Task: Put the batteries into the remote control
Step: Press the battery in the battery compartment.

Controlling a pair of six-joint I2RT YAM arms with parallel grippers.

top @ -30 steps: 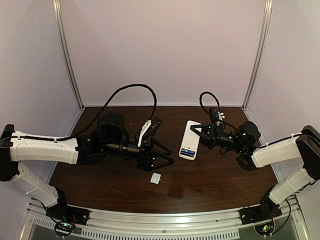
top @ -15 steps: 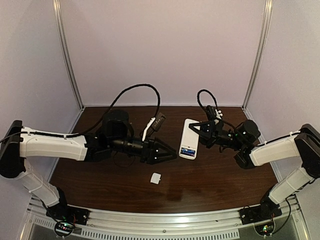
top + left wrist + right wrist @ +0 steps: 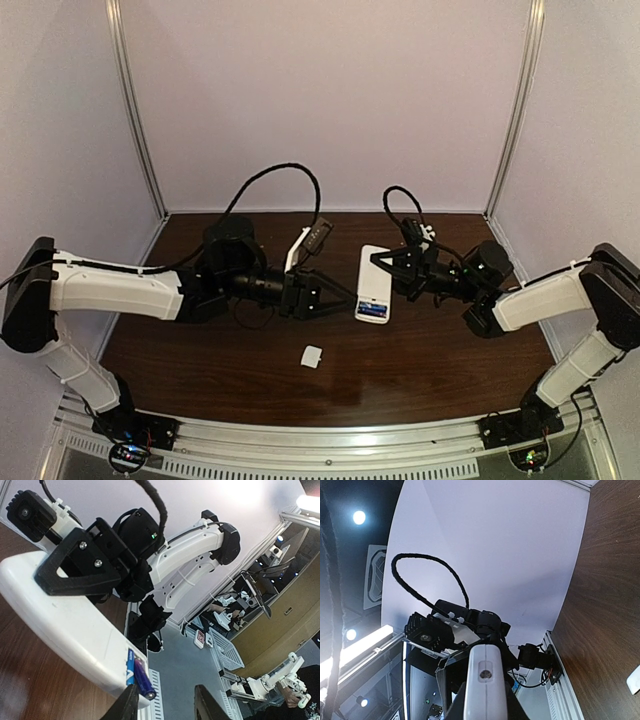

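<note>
small white rectangular plastic remote control point(image 3: 373, 290) is mid-table, held in the air above the dark brown wooden table point(image 3: 430, 370), plain back up, between the two grippers.

battery bay at the remote's near end is uncovered. the two tiny blue cylindrical batteries point(image 3: 139, 674) sit in it side by side, crosswise on the remote. in the top view they show as a blue patch point(image 3: 372, 311) at that end. can't tell if they're fully seated.

right gripper point(image 3: 388, 267) is clamped across the far end of the remote. the right wrist view shows the white body point(image 3: 483, 680) running straight out between its fingers. the left wrist view shows one black triangular finger point(image 3: 75, 572) pressed on the remote's top face.

left gripper point(image 3: 165, 707) has its fingers spread with nothing between them. its tips are just beside the bay end of the remote, on its left side.

small white square plastic cover piece point(image 3: 312, 355) lies loose on the table, well apart from the remote, nearer the arm bases. neither gripper touches it.
</note>
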